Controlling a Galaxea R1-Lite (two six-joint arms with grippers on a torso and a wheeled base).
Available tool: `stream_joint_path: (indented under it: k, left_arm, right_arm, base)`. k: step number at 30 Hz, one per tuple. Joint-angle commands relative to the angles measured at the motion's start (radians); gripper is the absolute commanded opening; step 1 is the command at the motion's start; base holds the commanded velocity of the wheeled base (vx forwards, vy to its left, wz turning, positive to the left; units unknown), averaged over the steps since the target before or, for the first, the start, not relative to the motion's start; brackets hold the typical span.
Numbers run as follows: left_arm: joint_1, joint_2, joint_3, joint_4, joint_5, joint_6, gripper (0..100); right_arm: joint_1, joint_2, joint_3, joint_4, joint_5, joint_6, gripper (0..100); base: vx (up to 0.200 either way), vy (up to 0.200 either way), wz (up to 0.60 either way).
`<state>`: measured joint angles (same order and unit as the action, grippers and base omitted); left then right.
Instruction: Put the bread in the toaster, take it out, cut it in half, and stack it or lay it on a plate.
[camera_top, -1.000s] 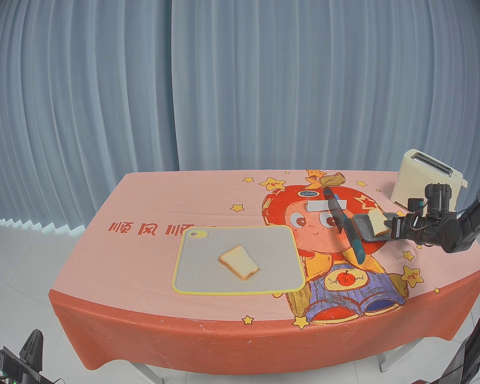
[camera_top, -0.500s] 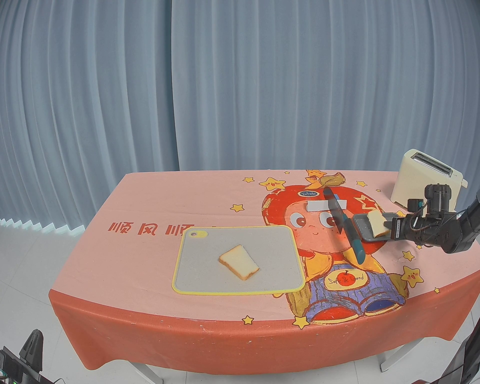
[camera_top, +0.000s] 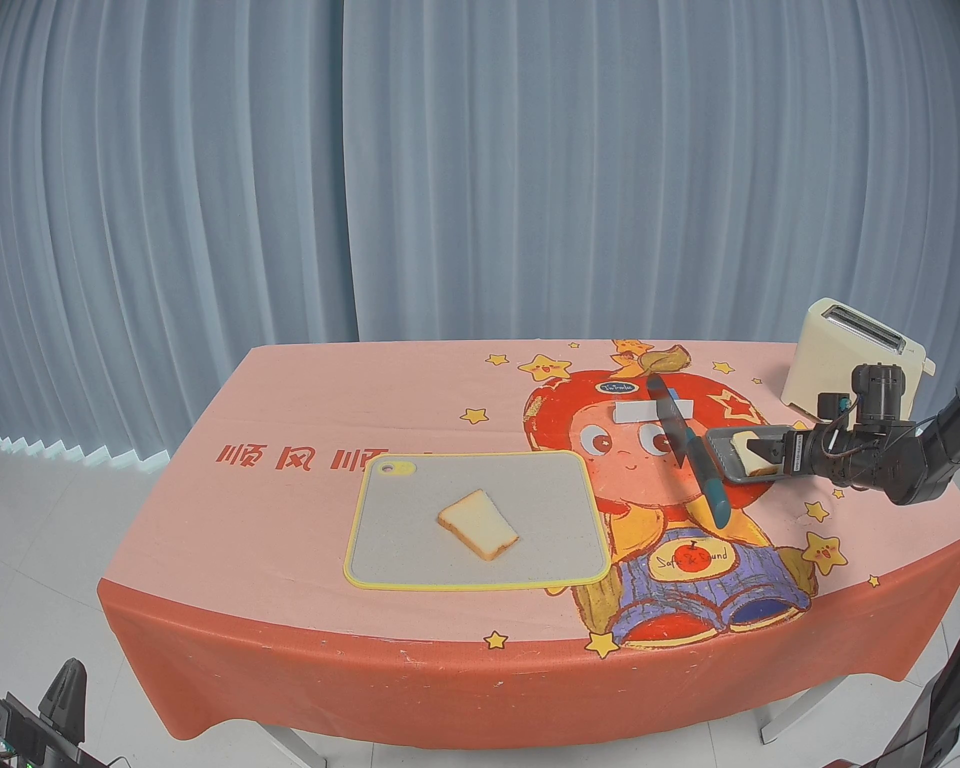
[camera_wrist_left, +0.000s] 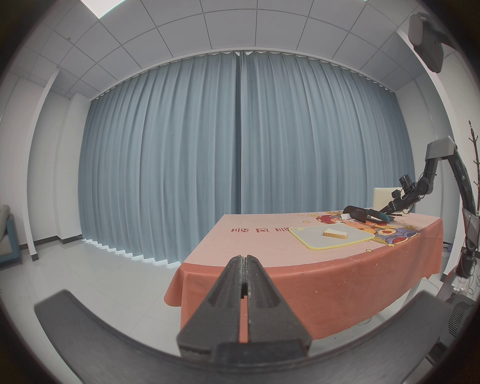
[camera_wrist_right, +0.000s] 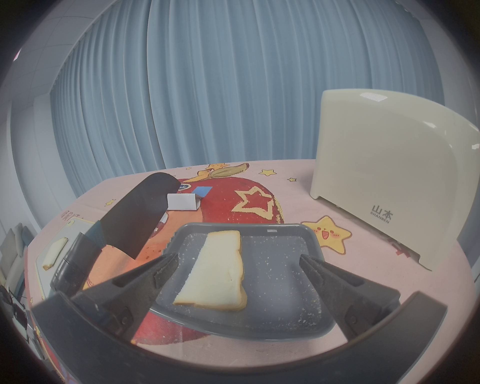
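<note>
Presently, item by item. Right gripper (camera_wrist_right: 237, 264): fingers spread wide, holding nothing, flanking the bread half (camera_wrist_right: 216, 272) flat on the grey plate (camera_wrist_right: 290, 285) near the toaster (camera_wrist_right: 400, 165). Left gripper (camera_wrist_left: 245, 272): fingers pressed together, empty, low and well apart from the tabletop (camera_wrist_left: 260, 245). Second bread half (camera_top: 478, 524): flat on the cutting board (camera_top: 400, 540), well apart from the plate. Knife (camera_top: 688, 440): between board and plate, blade just beside the plate's rim. Step judged in hand: clearing the plate, fetching the second half. Lift up until clear of the rim; keep fingers spread; pass above the knife handle; pinch the board piece by its crust edges; lay it on or beside the first.
</note>
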<state>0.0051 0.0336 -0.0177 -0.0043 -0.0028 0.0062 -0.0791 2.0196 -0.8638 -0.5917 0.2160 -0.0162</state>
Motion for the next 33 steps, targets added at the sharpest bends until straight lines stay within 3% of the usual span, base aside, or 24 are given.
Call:
stream_joint_path:
  k: [1,11,17,26,29,33]
  left_arm:
    - [0.001,0.0,0.018,0.0,0.001,0.0,0]
    - [0.001,0.0,0.018,0.0,0.0,0.0,0]
    - [-0.001,0.0,0.018,0.0,0.0,0.0,0]
    - [0.001,0.0,0.018,0.0,0.0,0.0,0]
    - [0.001,0.0,0.018,0.0,0.0,0.0,0]
    - [0.001,0.0,0.018,0.0,0.0,0.0,0]
  right_arm:
    - [0.001,-0.027,0.003,0.0,0.0,0.002,100]
    - [0.022,-0.127,0.031,0.001,0.0,0.007,100]
    - [0.102,-0.223,0.086,0.0,-0.038,0.015,100]
    - [0.219,-0.337,0.135,0.012,-0.079,0.076,100]
    - [0.277,-0.352,0.144,0.007,-0.167,0.082,100]
    - [0.329,-0.354,0.155,0.001,-0.216,0.09,100]
  base:
    - [0.0,0.0,0.0]
    - [0.0,0.0,0.0]
    - [0.0,0.0,0.0]
    - [0.0,0.0,0.0]
    - [0.0,0.0,0.0]
    - [0.0,0.0,0.0]
